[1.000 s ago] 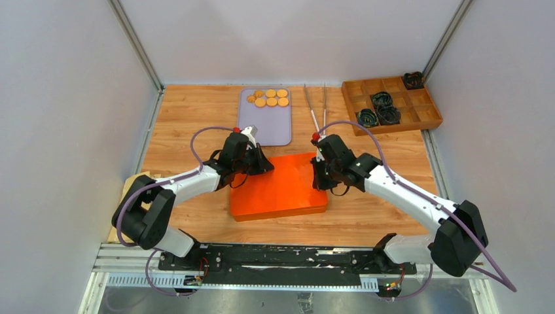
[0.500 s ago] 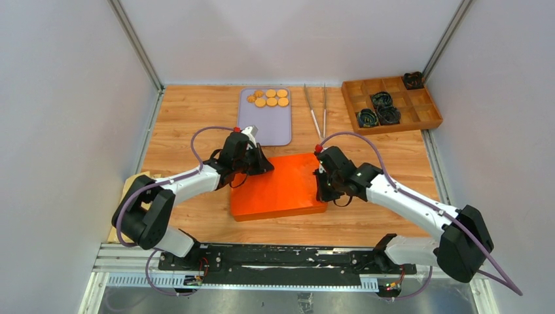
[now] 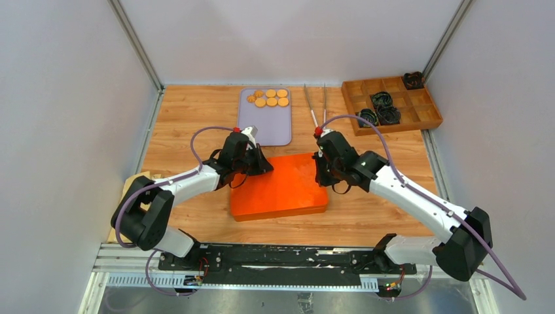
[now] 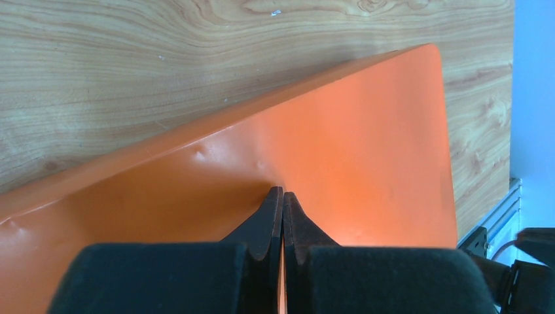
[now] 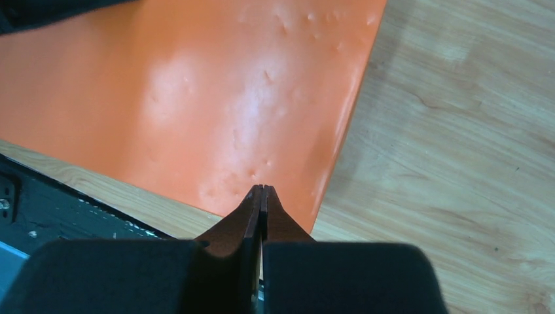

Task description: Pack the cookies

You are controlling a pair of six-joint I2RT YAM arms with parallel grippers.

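Top external | cookies (image 3: 269,97): rows left-right | left gripper (image 4: 283,193) rests closed on orange lid (image 3: 281,191) | right gripper (image 5: 262,190) closed

**A lab robot cell, set with kitchen props**

You are working in a robotics lab cell. Plain grey panels (image 3: 65,98) close in the wooden tabletop (image 3: 196,111) on the left, far and right sides, and aluminium corner posts (image 3: 135,42) hold them. The left arm (image 3: 190,183) and right arm (image 3: 406,193), both white and black, are bolted to a black mounting rail (image 3: 281,256) at the near edge. Purple cables (image 3: 194,140) loop off them. The props are laid out neatly like a test set: cookies (image 3: 270,97) in rows on a lilac tray (image 3: 265,127), metal tongs (image 3: 314,108) just beside it, and a wooden compartment box (image 3: 393,128) at the far right corner.
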